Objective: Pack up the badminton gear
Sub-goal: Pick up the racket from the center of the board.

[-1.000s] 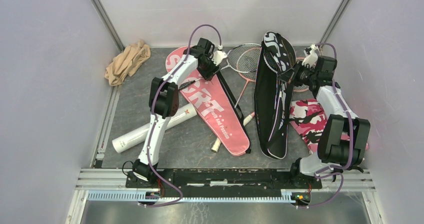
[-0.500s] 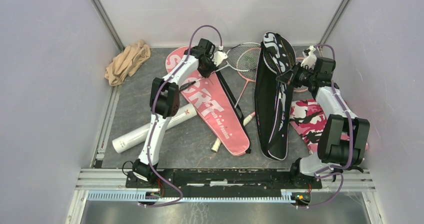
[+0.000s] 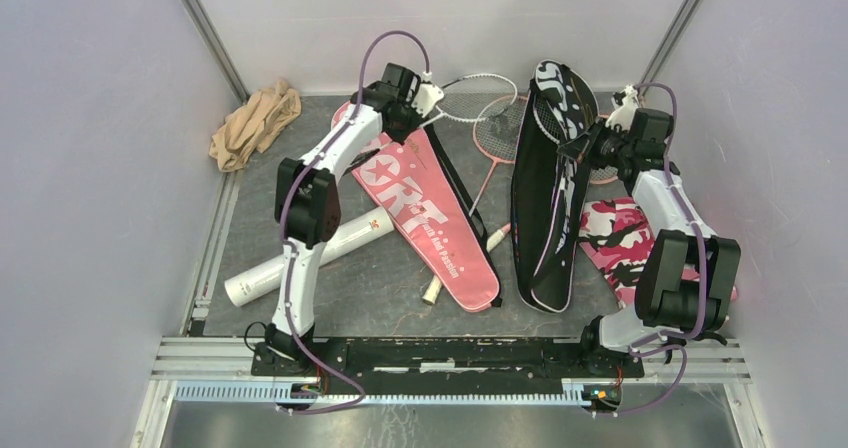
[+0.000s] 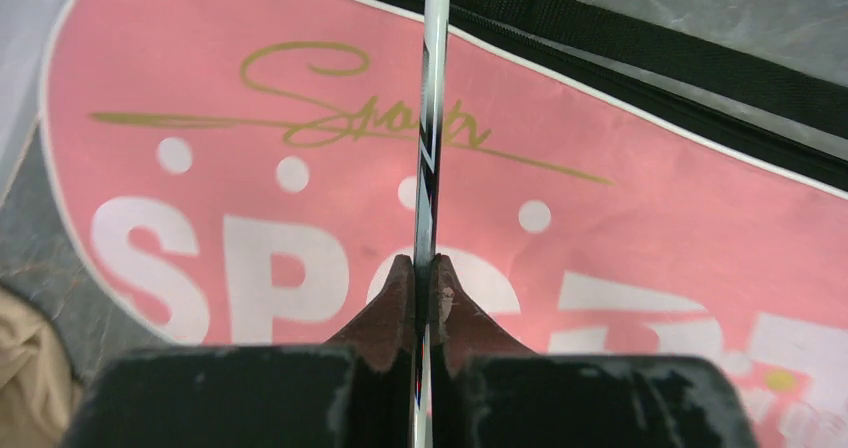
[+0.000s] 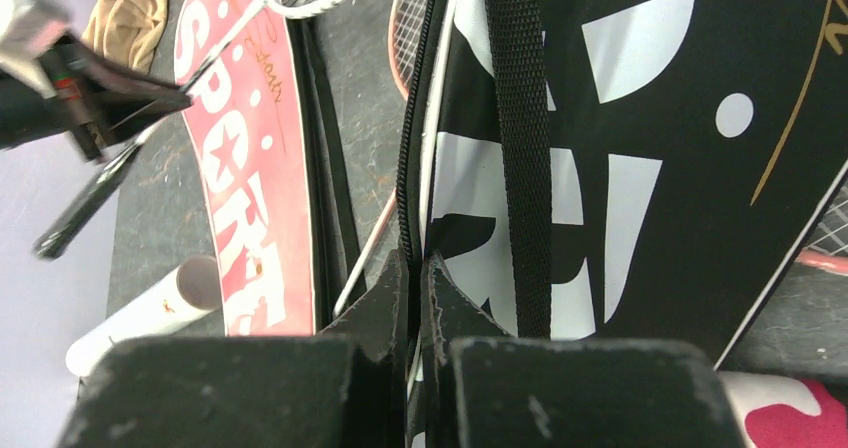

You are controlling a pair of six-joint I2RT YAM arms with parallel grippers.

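Observation:
My left gripper (image 4: 425,268) is shut on the thin shaft of a racket (image 4: 428,118), holding it above the pink SPORT bag (image 4: 250,168). From above, that gripper (image 3: 430,113) sits at the back of the table over the pink bag (image 3: 430,218), and the racket's head (image 3: 478,98) points right. A second, pink-framed racket (image 3: 500,133) lies between the bags. My right gripper (image 5: 415,263) is shut on the zip edge of the black SPORT bag (image 5: 620,168), which stands raised at its far end (image 3: 545,188). The white tube (image 3: 300,258) lies near left.
A beige cloth (image 3: 255,123) is bunched in the far left corner. A pink camouflage cloth (image 3: 610,233) lies under my right arm. One white racket handle rests between the bags, another at the pink bag's left edge. Walls close in on both sides.
My left gripper has closed on the racket shaft and moved back and left, lifting the racket's head off the table. The right gripper has kept its hold on the black bag.

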